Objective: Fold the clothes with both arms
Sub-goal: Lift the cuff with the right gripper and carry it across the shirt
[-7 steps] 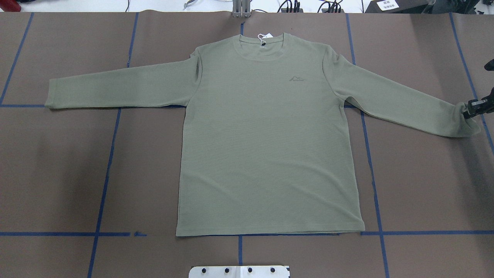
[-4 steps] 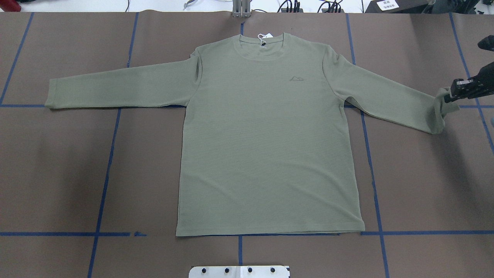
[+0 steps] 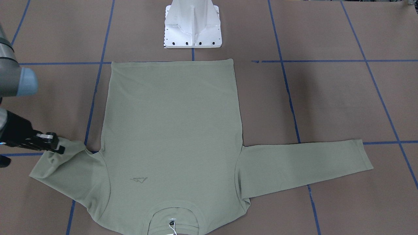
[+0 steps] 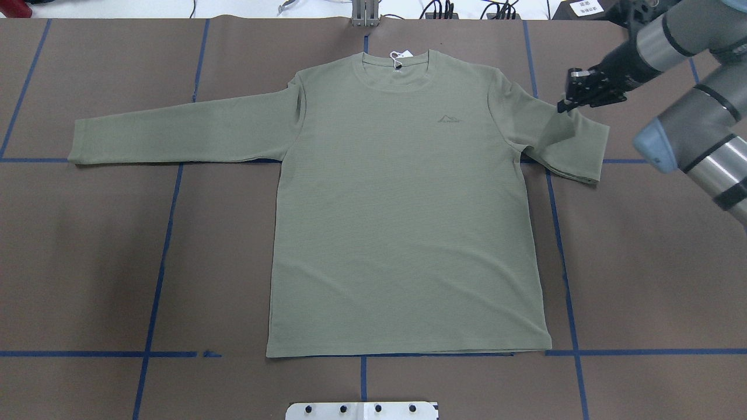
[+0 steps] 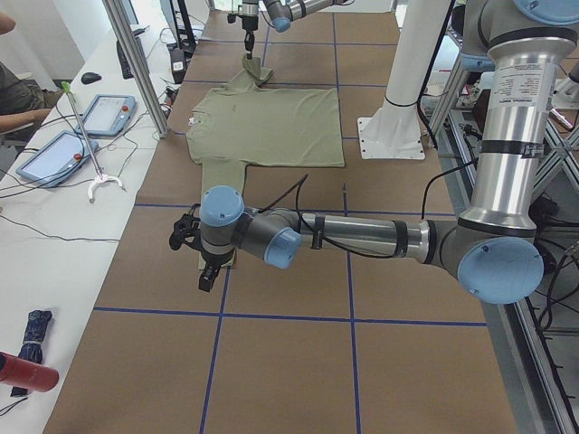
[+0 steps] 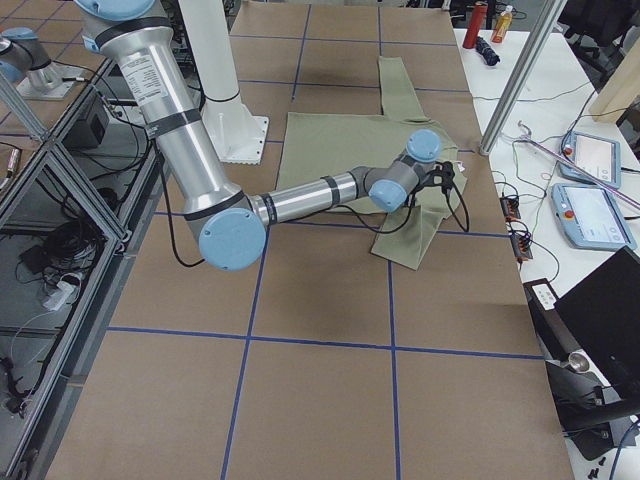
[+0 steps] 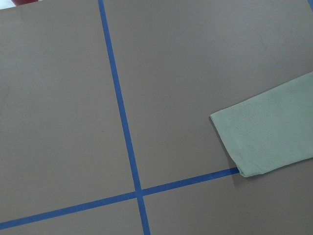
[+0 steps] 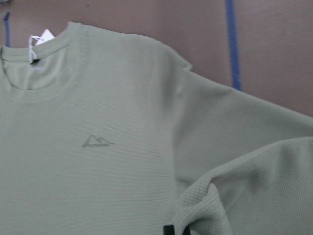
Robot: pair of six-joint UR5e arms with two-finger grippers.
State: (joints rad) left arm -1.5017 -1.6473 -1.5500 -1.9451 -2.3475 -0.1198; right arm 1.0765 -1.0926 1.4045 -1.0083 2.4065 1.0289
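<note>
The sage-green long-sleeved shirt point(image 4: 408, 204) lies flat and front up, its collar at the far side with a white tag point(image 4: 397, 56). My right gripper point(image 4: 567, 104) is shut on the cuff of the shirt's right sleeve point(image 4: 575, 143). That sleeve is doubled back toward the shoulder and lifted off the table. The same gripper point(image 3: 58, 147) shows at the left of the front-facing view. The other sleeve point(image 4: 175, 134) lies stretched out flat, and its cuff point(image 7: 269, 132) shows in the left wrist view. My left gripper point(image 5: 207, 274) hovers over that cuff; it is wide open.
The white pedestal base point(image 3: 192, 26) stands at the robot's side of the table, just past the shirt's hem. Blue tape lines point(image 4: 157, 262) cross the brown table cover. Two tablets point(image 5: 109, 113) and cables lie on a side table, where a person's arm point(image 5: 14, 90) shows.
My right gripper has carried the cuff from the far right of the table inward and toward the collar side. The sleeve now folds back on itself near the shoulder.
</note>
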